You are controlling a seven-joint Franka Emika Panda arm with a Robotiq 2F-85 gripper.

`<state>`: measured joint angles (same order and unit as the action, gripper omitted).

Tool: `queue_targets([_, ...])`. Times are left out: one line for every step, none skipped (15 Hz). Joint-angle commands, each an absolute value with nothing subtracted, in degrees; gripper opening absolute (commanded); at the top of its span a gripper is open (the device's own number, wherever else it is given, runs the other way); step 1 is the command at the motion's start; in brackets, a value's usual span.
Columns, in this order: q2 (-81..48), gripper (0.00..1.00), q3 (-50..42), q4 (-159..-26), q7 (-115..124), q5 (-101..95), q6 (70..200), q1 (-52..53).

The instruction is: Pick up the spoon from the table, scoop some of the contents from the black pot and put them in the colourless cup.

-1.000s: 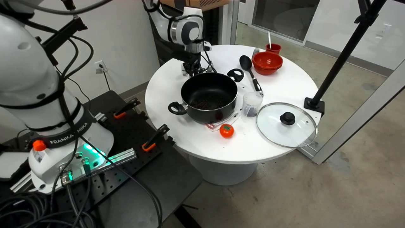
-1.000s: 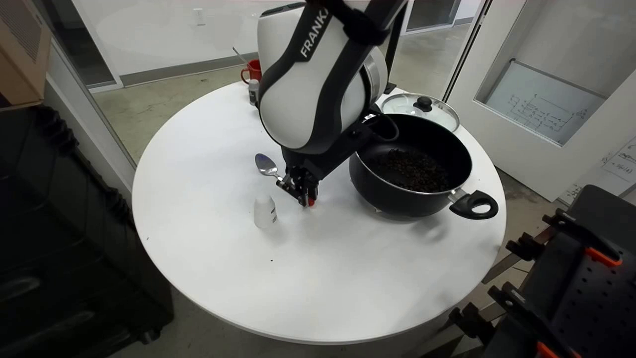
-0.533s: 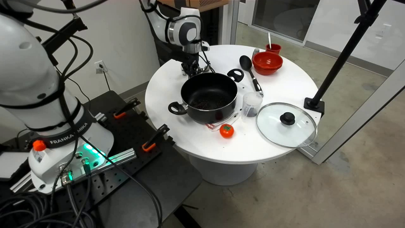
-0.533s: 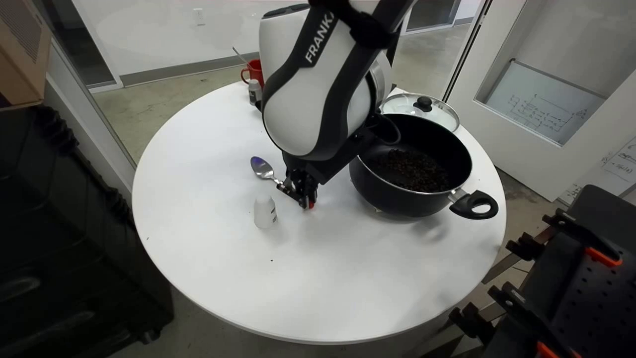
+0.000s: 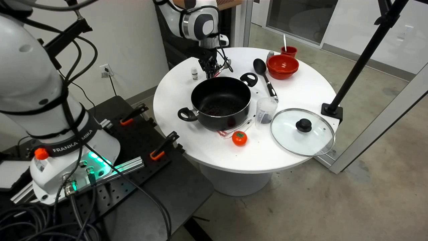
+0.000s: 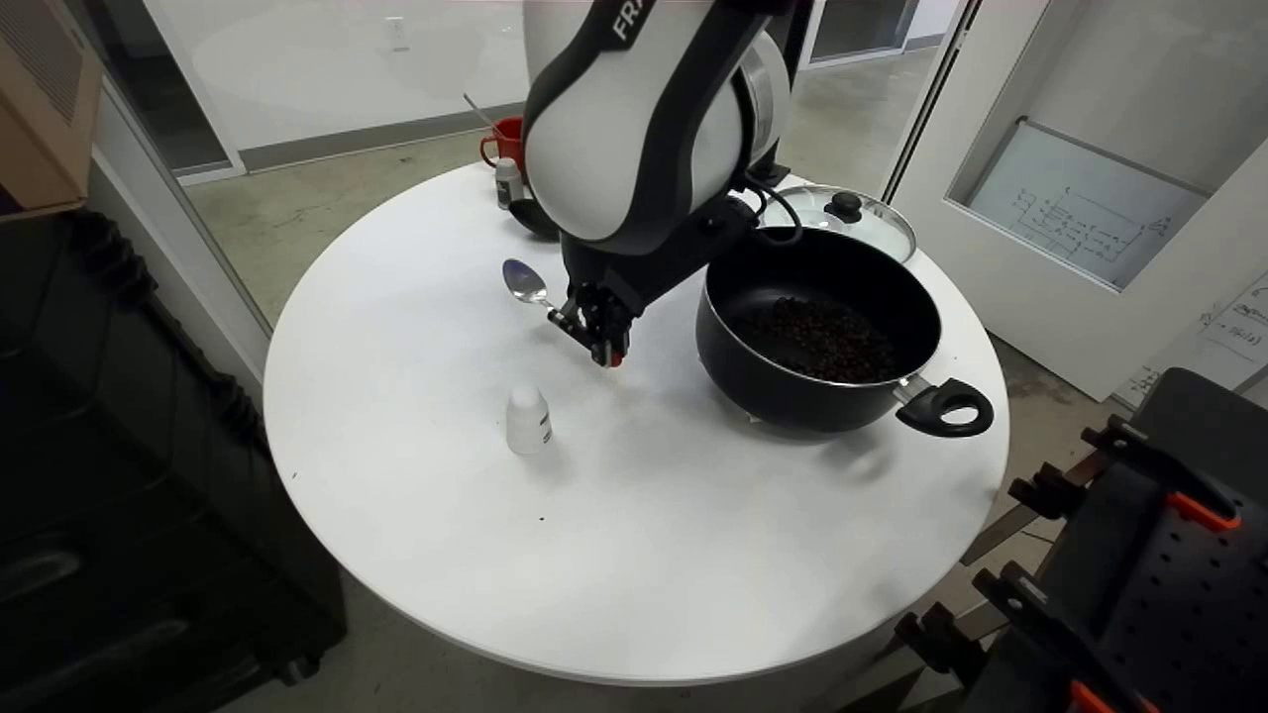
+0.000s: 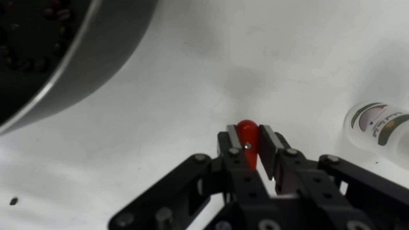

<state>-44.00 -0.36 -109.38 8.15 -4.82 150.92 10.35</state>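
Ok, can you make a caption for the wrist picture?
The tool holds the red-ended spoon; black pot and bottle peek in.

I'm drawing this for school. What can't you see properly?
Red-tipped spoon: partly hidden by the end effector, wrist view.
Black pot: cut off by the wrist view's edges.
Bottle label: too blurry to read, wrist view.
Clear cup: dark patch too small to name in an exterior view.
Black serving spoon: handle behind the arm in an exterior view.

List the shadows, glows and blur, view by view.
Wrist view: soft shadows on the round white table, lettering blurred on the small white bottle; in an exterior view, a dim shadow beside the round black pot; in an exterior view, a green glow on the white robot base.
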Motion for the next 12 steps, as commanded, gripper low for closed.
queue_targets([-42.99, 0.05, 1.87, -104.78, 4.33, -3.24, 142.49, 7.67])
queue_targets([-42.92, 0.05, 1.80, -103.14, 4.35, -3.34, 139.85, 7.61])
queue_targets([-42.73, 0.05, 2.19, -101.21, 3.35, -3.36, 136.54, 7.03])
queue_targets([-42.60, 0.05, 2.47, -99.42, 2.50, -3.38, 133.66, 6.58])
queue_targets([-42.37, 0.05, 2.49, -97.81, 2.06, -3.54, 131.06, 6.42])
queue_targets([-42.06, 0.05, 2.62, -96.37, 1.42, -3.68, 128.59, 6.26])
queue_targets([-41.52, 0.05, 2.56, -95.19, 1.20, -4.01, 126.21, 6.38])
queue_targets([-40.98, 0.05, 2.53, -94.11, 0.89, -4.28, 124.03, 6.51])
queue_targets([-40.10, 0.05, 2.54, -93.50, 0.56, -4.59, 122.04, 6.73])
queue_targets([-39.42, 0.05, 2.59, -92.90, 0.32, -4.81, 120.31, 6.93])
queue_targets([-38.33, 0.05, 2.56, -93.10, 0.45, -5.14, 119.35, 7.23])
queue_targets([-36.81, 0.05, 2.49, -94.20, 0.86, -5.62, 119.28, 7.65])
